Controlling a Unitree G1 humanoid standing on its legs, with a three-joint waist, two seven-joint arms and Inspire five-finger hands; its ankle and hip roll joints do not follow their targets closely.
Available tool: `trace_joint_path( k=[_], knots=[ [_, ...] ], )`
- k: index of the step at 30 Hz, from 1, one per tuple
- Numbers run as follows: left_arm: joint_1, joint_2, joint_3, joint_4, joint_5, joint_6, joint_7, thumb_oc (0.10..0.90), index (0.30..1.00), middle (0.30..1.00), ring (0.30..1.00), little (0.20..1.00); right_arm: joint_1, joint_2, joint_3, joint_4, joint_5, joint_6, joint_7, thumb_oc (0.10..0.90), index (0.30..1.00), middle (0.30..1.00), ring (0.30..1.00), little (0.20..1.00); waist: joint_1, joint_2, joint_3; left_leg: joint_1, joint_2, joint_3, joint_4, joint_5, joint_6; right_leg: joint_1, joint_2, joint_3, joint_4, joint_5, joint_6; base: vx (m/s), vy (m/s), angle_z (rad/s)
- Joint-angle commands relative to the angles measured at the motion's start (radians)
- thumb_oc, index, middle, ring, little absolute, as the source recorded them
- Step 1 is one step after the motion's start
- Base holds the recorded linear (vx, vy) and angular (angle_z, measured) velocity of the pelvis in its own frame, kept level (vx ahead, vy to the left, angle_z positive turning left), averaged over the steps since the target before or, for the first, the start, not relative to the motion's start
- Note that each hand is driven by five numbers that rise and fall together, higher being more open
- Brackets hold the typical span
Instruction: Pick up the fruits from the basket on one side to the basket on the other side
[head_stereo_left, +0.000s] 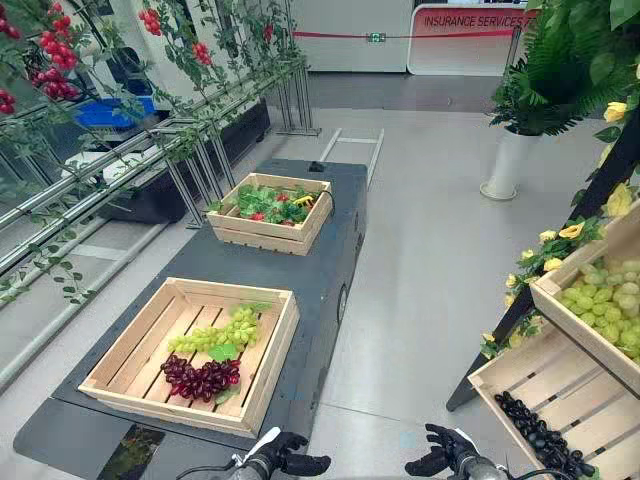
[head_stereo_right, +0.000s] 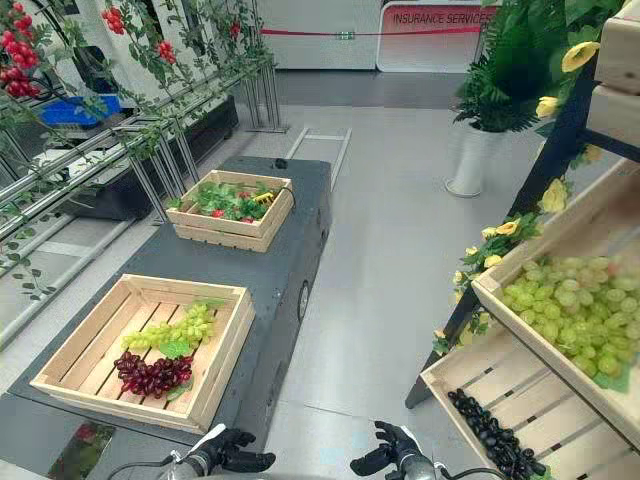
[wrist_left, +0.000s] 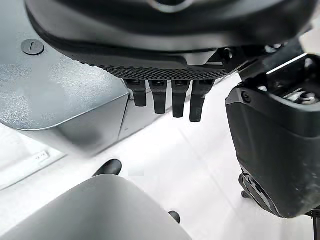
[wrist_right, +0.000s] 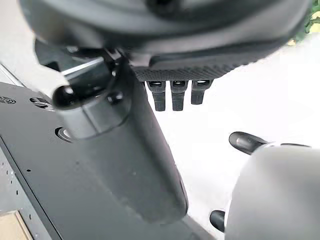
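1. Two hands are hanging low in front of the robot, well apart from every basket: the left hand (head_stereo_left: 288, 462) by the near end of the dark surface (head_stereo_left: 322, 285), the right hand (head_stereo_left: 445, 455) over the floor.
2. Left hand is gripping nothing; its fingers (wrist_left: 160, 97) are hanging loose and fairly straight, released.
3. Right hand is doing the same, with its fingers (wrist_right: 177, 95) relaxed and nothing in them.
4. Near basket (head_stereo_left: 165, 408), a slatted wooden crate, is sitting on the surface to the robot's left.
5. Green grapes (head_stereo_left: 215, 337) are lying in the middle of the near basket, and purple grapes (head_stereo_left: 200, 378) are lying just in front of them, with a green leaf between the two bunches.
6. Far basket (head_stereo_left: 258, 236) is sitting further back on the same surface, holding leafy greens (head_stereo_left: 265, 205) mixed with red pieces.
7. Upper shelf basket (head_stereo_left: 572, 322) is tilting on a rack to the robot's right, carrying a pile of pale green grapes (head_stereo_left: 605, 300).
8. Lower shelf basket (head_stereo_left: 572, 385) is sitting just below it, with dark grapes (head_stereo_left: 545, 435) gathering along its lower edge.
9. Yellow flowers (head_stereo_left: 572, 230) are trailing along the rack, and a white plant pot (head_stereo_left: 508, 162) is standing on the floor behind.
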Motion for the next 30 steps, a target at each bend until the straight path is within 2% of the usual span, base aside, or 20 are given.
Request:
trace_joint_path(
  k=[1, 16, 22, 23, 24, 26, 28, 30],
  knots=[
    [-0.084, -0.022, 0.008, -0.003, -0.029, -0.076, 0.021, 0.8, 0.9, 0.9, 0.9, 0.9, -0.062, 0.018, 0.016, 0.034, 0.001, -0.036, 0.001, 0.8, 0.9, 0.9, 0.9, 0.9, 0.008, -0.029, 0.064, 0.045, -0.058, 0.046, 0.01, -0.156, 0.034, 0.044, 0.009, 0.016, 0.04, -0.117, -0.01, -0.03, -0.33, 1.61],
    [-0.085, -0.027, 0.006, 0.005, -0.023, -0.1, -0.012, 0.8, 0.9, 0.9, 0.9, 0.9, -0.065, 0.03, 0.024, 0.038, 0.011, -0.038, 0.016, 0.8, 0.9, 0.9, 0.9, 0.9, 0.024, -0.036, 0.073, 0.033, -0.062, 0.036, 0.01, -0.15, 0.035, 0.04, 0.005, -0.002, 0.042, -0.118, -0.012, 0.0, 0.0, 0.0],
    [-0.101, -0.008, -0.011, -0.03, -0.013, -0.225, 0.055, 0.8, 0.9, 0.9, 0.9, 0.9, -0.068, 0.026, 0.03, 0.03, 0.018, -0.037, 0.008, 0.8, 0.9, 0.9, 0.9, 0.9, 0.034, -0.032, 0.082, 0.022, -0.067, 0.022, 0.01, -0.145, 0.034, 0.035, -0.001, -0.014, 0.043, -0.118, -0.01, 0.0, 0.002, 0.01],
    [-0.109, -0.002, -0.005, -0.047, -0.074, -0.272, 0.07, 0.8, 0.9, 0.9, 0.9, 0.9, -0.071, 0.024, 0.033, 0.028, 0.022, -0.036, 0.007, 0.8, 0.9, 0.9, 0.9, 0.9, 0.038, -0.028, 0.085, 0.017, -0.068, 0.016, 0.01, -0.142, 0.034, 0.032, -0.003, -0.017, 0.044, -0.117, -0.009, 0.0, 0.015, 0.06],
    [-0.11, 0.0, -0.001, -0.051, -0.084, -0.287, 0.076, 0.8, 0.9, 0.9, 0.9, 0.9, -0.07, 0.023, 0.033, 0.027, 0.023, -0.037, 0.007, 0.8, 0.9, 0.9, 0.9, 0.9, 0.039, -0.028, 0.085, 0.017, -0.069, 0.015, 0.01, -0.141, 0.034, 0.031, -0.004, -0.018, 0.045, -0.117, -0.009, 0.0, 0.021, 0.09],
    [-0.123, 0.022, 0.023, -0.114, -0.108, -0.375, 0.131, 0.8, 0.9, 0.9, 0.9, 0.9, -0.067, 0.014, 0.034, 0.013, 0.022, -0.032, 0.01, 0.8, 0.9, 0.9, 0.9, 0.9, 0.046, -0.025, 0.089, 0.008, -0.071, 0.007, 0.01, -0.139, 0.034, 0.027, -0.006, -0.024, 0.044, -0.117, -0.008, -0.01, 0.028, 0.1],
    [-0.133, 0.054, 0.04, -0.199, 0.013, -0.443, 0.251, 0.8, 0.9, 0.9, 0.9, 0.9, -0.065, 0.001, 0.03, 0.002, 0.017, -0.029, 0.016, 0.8, 0.9, 0.9, 0.9, 0.9, 0.054, -0.022, 0.093, 0.001, -0.072, -0.002, 0.01, -0.135, 0.033, 0.025, -0.008, -0.03, 0.042, -0.116, -0.01, -0.01, 0.053, 0.1],
    [-0.141, 0.106, 0.056, -0.309, 0.164, -0.473, 0.401, 0.8, 0.9, 0.9, 0.9, 0.9, -0.06, -0.018, 0.022, -0.006, 0.006, -0.036, 0.029, 0.8, 0.9, 0.9, 0.9, 0.9, 0.063, -0.019, 0.094, -0.007, -0.074, -0.011, 0.01, -0.131, 0.032, 0.02, -0.008, -0.034, 0.042, -0.115, -0.012, -0.01, 0.065, 0.07]
  ],
)
